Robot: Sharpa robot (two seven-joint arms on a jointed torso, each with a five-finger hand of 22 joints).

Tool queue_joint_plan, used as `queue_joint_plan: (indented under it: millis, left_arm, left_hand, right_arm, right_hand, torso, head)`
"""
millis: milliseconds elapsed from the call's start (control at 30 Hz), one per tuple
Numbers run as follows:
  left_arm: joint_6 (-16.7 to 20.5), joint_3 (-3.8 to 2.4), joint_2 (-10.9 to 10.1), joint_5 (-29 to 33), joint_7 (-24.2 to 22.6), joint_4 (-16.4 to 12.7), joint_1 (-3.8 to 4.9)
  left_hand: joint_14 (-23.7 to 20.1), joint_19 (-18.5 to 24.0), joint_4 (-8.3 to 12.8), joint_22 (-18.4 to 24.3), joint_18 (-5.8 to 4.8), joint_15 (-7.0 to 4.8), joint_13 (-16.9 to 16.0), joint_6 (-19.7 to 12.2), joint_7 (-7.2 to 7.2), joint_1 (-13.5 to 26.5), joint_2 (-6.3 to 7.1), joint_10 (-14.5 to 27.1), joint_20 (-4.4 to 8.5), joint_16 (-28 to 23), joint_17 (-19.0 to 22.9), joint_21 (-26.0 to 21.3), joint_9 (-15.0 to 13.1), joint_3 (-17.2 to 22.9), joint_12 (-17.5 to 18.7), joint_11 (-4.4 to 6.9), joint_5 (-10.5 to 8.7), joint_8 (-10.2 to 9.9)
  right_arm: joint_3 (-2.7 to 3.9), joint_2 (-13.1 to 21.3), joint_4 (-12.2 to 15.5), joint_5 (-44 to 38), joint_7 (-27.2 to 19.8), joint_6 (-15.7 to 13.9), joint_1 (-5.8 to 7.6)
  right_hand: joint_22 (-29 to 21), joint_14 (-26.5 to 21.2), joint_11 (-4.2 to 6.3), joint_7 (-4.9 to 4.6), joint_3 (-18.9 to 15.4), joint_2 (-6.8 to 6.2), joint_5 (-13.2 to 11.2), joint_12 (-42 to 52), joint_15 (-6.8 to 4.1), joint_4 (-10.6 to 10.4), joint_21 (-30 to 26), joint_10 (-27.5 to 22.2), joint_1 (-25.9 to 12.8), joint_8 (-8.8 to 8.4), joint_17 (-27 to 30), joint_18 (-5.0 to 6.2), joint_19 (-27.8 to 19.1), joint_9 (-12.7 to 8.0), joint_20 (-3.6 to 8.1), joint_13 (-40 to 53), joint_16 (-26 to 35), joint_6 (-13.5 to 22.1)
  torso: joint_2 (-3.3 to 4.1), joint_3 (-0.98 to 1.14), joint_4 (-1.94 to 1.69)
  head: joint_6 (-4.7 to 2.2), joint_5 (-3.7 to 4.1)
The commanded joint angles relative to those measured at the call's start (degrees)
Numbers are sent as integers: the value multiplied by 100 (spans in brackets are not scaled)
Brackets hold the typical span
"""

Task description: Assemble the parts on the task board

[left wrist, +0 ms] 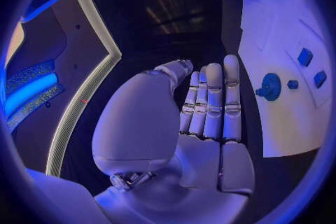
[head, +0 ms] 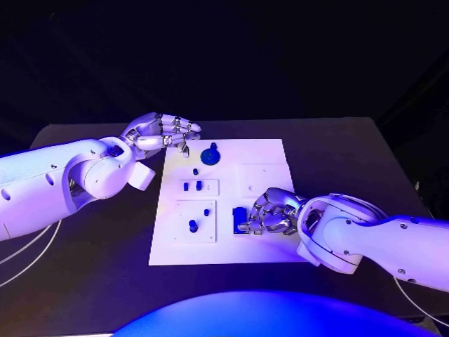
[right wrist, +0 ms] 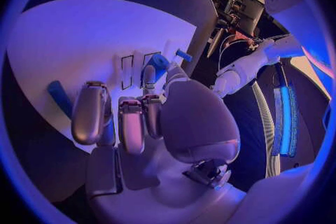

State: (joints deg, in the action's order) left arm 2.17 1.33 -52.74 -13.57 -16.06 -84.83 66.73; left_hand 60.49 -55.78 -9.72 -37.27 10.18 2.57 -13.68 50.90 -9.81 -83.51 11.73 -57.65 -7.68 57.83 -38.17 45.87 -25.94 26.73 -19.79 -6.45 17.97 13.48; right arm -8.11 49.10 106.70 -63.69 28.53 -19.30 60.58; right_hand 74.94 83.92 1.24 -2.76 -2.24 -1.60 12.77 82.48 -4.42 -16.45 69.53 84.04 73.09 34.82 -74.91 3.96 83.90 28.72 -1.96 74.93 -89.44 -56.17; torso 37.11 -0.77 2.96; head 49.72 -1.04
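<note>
Black bench (head: pixel 103 239) carries the white task board (head: pixel 224 249), right hand (head: pixel 270 210) curled down over a blue part (head: pixel 240 214) by its fingertips (can't tell if it's grasping), left hand (head: pixel 164 133) released near the round blue part (head: pixel 211 154).

Dark room, blue-violet light

We see a black table (head: pixel 103 232) against unlit blackness; beyond its edges, we make out a glowing blue strip (left wrist: pixel 28 92) and a pale curved band (left wrist: pixel 84 95).
</note>
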Motion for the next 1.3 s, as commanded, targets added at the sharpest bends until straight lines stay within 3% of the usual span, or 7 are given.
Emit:
queue_joint_plan:
  millis: [33,333,700,833,1133,1300]
  left_arm:
    - [-109,-3,9,13,-39,-2,0]
    - [-109,-3,5,14,-38,2,0]
    - [-114,-3,1,18,-38,6,0]
    - [-116,-3,1,18,-38,7,0]
    - [-118,-3,-1,19,-37,5,0]
    - [-112,-3,-9,19,-44,1,0]
  left_hand:
    - [-42,11,-13,5,34,-11,6,3,-35,19,-35,-2,-8,-39,7,-25,6,-11,34,-14,30,-20]
    - [-43,11,-19,7,34,-10,7,3,-36,24,-39,-2,-8,-39,7,-29,6,-11,35,-15,29,-20]
    - [-43,11,-19,7,34,-10,7,3,-36,24,-39,-2,-8,-39,7,-29,6,-11,35,-15,29,-20]
    - [-43,11,-19,7,34,-10,7,3,-36,24,-39,-2,-8,-39,7,-29,6,-11,35,-15,29,-20]
    - [-43,11,-19,7,34,-10,7,3,-36,24,-39,-2,-8,-39,7,-29,6,-11,35,-15,29,-20]
    - [-43,11,-19,7,34,-10,7,3,-36,24,-39,-2,-8,-39,7,-29,6,-11,35,-15,29,-20]
  right_arm:
    - [-1,-27,-28,-62,206,115,-17]
    - [-1,0,-32,-158,244,133,-36]
    - [1,73,45,30,-8,356,-56]
    - [1,86,58,64,-67,422,-57]
    - [2,226,90,59,-149,349,-55]
    - [16,477,207,61,-433,176,33]
  right_hand:
    - [1051,581,46,51,106,28,45,18,-57,9,-24,155,166,-32,-1382,-51,138,-25,54,838,1,11]
    - [1051,581,59,62,318,55,21,19,-69,1,-24,160,333,-53,-1385,-51,137,-62,66,848,0,5]
    - [1043,580,37,37,369,-194,16,12,-54,-25,-59,161,199,-59,-1382,-48,125,-96,60,852,2,-17]
    - [1039,579,26,25,399,-318,-245,3,-43,-23,-78,159,54,-49,-1374,-44,117,-112,49,852,7,-39]
    - [1037,578,27,29,434,-322,-280,-11,-43,-12,-87,152,67,-48,-1371,-43,115,-117,47,842,8,-37]
    - [1001,564,-29,-46,522,-405,-264,-80,-4,-16,-249,104,84,-164,-1311,-19,70,-180,23,793,37,127]
  torso:
    - [-1,-2,-2]
    - [-5,0,7]
    - [1,7,5]
    - [0,6,7]
    - [-1,-2,1]
    - [-6,1,9]
  head:
    - [6,-9]
    - [-1,-17]
    - [-15,-29]
    - [-11,-25]
    - [-4,-18]
    - [-4,-37]
